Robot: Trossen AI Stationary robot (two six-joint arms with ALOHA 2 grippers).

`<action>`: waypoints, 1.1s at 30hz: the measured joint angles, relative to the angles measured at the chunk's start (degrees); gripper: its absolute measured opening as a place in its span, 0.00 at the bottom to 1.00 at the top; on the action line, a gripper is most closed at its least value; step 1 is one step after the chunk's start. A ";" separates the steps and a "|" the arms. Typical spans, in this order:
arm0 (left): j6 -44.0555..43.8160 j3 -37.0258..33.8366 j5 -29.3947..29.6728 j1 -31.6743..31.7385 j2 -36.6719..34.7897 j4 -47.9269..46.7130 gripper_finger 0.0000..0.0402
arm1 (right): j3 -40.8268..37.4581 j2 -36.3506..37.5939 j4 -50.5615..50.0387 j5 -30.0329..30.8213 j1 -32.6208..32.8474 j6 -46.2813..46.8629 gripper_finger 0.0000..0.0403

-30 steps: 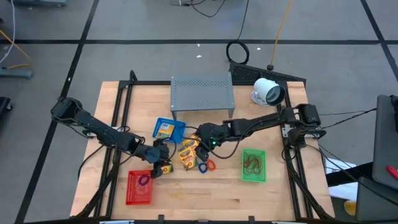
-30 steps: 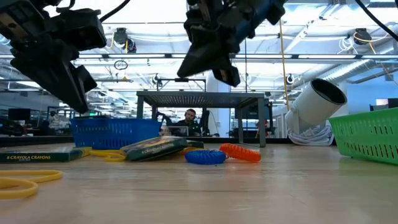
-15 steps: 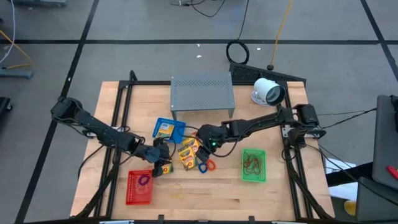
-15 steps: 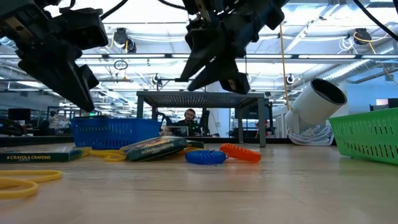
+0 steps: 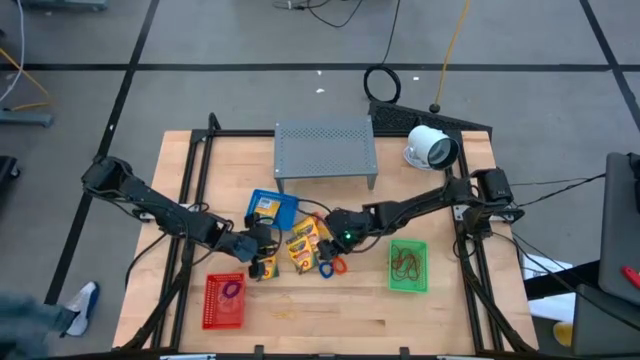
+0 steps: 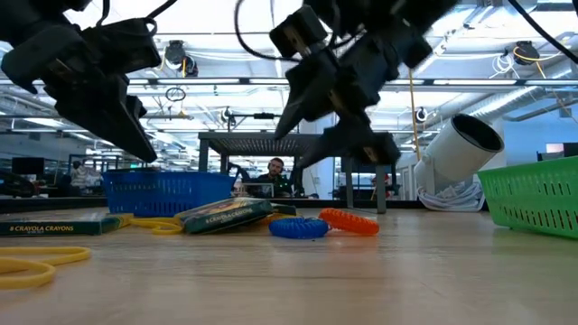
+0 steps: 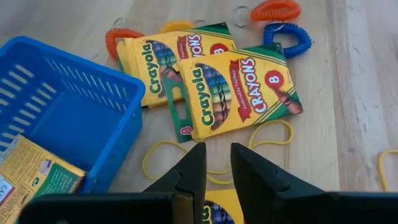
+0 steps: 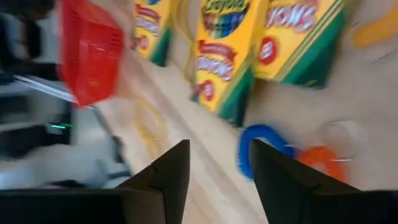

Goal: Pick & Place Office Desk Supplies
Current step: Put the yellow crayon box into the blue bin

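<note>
I judge the sorting partly done. One yellow crayon pack (image 5: 265, 208) lies inside the small blue rectangular plastic basket (image 5: 283, 199), a purple rubber-band loop (image 5: 231, 291) sits in the red plastic basket (image 5: 214, 316), and a dark tangle of bands (image 5: 404, 264) rests in the green plastic basket (image 5: 421, 276).

A good deal is left loose on the wooden table (image 5: 330, 312). Two more yellow crayon packs (image 7: 239, 89) lie overlapping just beside the blue basket, with thin yellow loops (image 7: 273, 134) on the wood next to them. A blue coiled band (image 5: 326, 268) and an orange coiled band (image 5: 339, 265) lie side by side near the packs.

My right gripper (image 8: 214, 168) hangs over these packs and coils with its fingers spread apart and nothing between them. My left gripper (image 7: 212, 168) hovers near the blue basket, its fingers close together with a narrow gap. I see no object pinched there, though a bit of yellow shows under them and I cannot say whether it is touched.

From my right wrist everything is smeared, so I cannot tell which piece sits directly under the fingers. At table height, both arms hang above the pile with their tips in view. A third crayon pack (image 5: 266, 268) near my left gripper is partly covered from above.
</note>
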State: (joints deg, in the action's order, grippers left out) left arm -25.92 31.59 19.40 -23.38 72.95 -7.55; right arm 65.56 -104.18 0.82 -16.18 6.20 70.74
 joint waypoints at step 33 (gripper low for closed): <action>0.12 -2.36 0.17 0.42 -1.09 1.33 0.20 | -8.04 -4.62 15.32 1.74 -0.11 7.85 0.34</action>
State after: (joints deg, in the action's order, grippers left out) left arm -25.80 29.23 19.57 -22.96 71.85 -6.22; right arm 57.52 -108.80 16.13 -14.45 6.09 78.59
